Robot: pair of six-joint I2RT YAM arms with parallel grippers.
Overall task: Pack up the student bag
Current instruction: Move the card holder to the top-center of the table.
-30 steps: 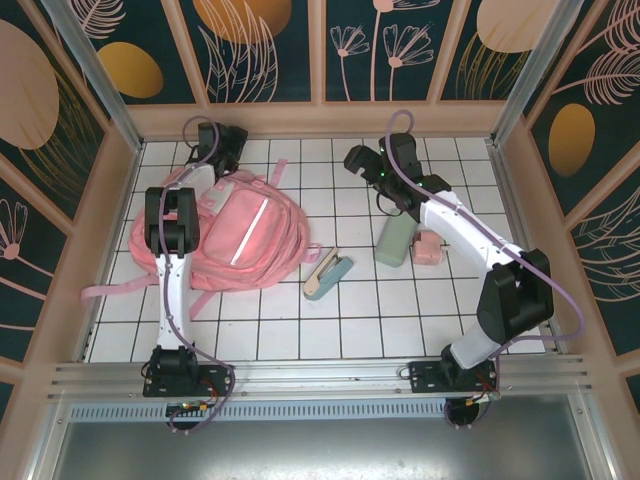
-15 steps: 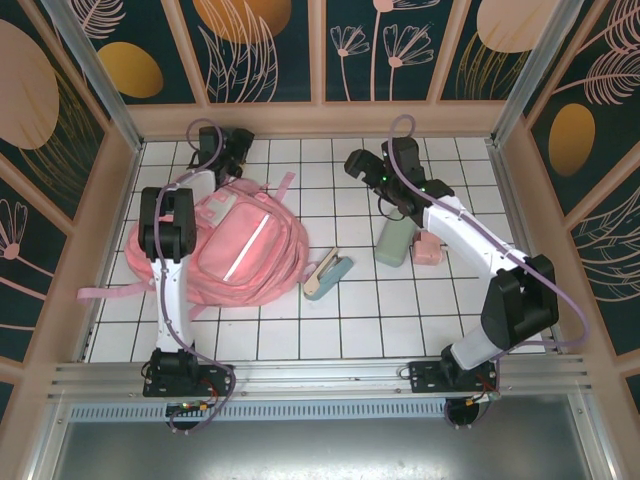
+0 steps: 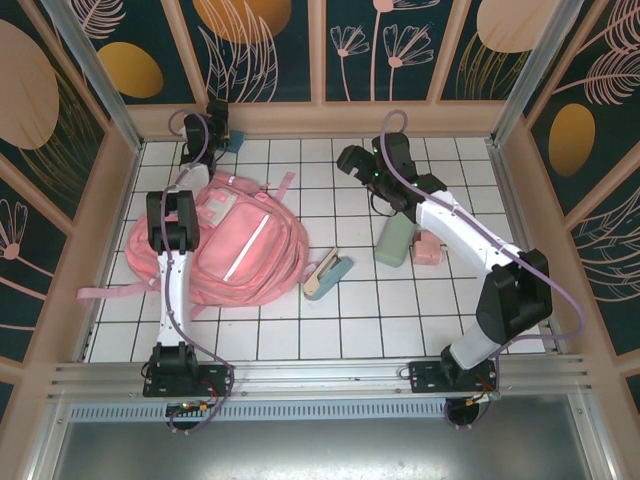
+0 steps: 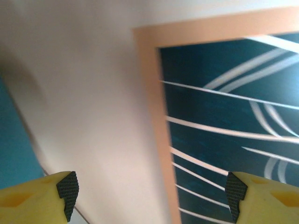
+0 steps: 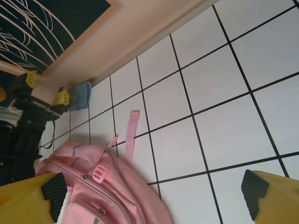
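Pink fabric of the student bag (image 5: 100,198) lies on the tiled floor (image 5: 224,140) below and well away from the two fingers of the right gripper (image 5: 154,198), which are spread wide and grasp nothing. The left gripper (image 4: 152,191) is also spread wide and empty, facing the wall panel (image 4: 224,116); the bag lies behind its fingers, apart from them. A small blue item (image 5: 81,95) sits just beside one of them.

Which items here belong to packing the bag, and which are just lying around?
Job:
- student bag

Loose, possibly meant for packing:
- green case
- small pink item
- stapler-like tool
- blue item
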